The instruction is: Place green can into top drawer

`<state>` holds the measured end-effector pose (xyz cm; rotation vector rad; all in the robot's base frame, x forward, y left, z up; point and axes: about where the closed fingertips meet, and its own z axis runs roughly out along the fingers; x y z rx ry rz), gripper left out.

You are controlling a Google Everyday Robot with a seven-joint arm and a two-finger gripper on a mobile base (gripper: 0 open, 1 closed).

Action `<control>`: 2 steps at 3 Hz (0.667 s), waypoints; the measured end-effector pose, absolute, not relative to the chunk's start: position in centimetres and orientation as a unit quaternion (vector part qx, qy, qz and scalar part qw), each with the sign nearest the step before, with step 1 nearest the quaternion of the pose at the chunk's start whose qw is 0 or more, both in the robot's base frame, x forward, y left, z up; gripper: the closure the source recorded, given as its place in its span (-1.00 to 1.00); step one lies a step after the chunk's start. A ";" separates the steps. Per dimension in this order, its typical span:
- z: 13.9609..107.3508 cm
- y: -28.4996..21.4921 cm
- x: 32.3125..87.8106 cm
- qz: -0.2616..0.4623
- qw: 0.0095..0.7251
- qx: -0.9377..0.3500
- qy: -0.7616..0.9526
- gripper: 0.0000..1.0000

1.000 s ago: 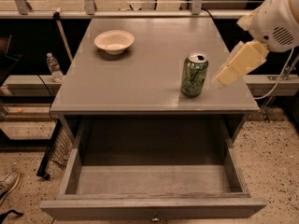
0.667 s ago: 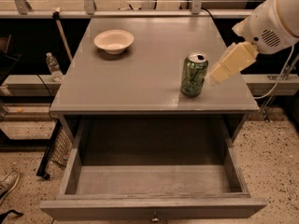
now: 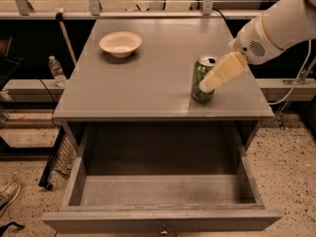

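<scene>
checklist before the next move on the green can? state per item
1. Green can upright on the table, near its front right: ok.
2. Gripper at the can, coming in from its right side: ok.
3. Gripper touching the can: cannot tell, since they overlap in this view.
4. Secure grip on the can: cannot tell.
5. Top drawer pulled open below the table's front edge: ok.
6. Bowl far back left, away from the can-to-drawer path: ok.

Arm (image 3: 276,26) at right, hand (image 3: 207,84) (cream) angled down
</scene>
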<state>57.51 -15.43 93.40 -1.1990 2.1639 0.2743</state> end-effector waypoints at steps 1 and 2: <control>92.5 -14.3 58.2 0.113 0.316 -0.458 0.823 -1.00; 91.9 -13.6 58.6 0.118 0.312 -0.459 0.824 -1.00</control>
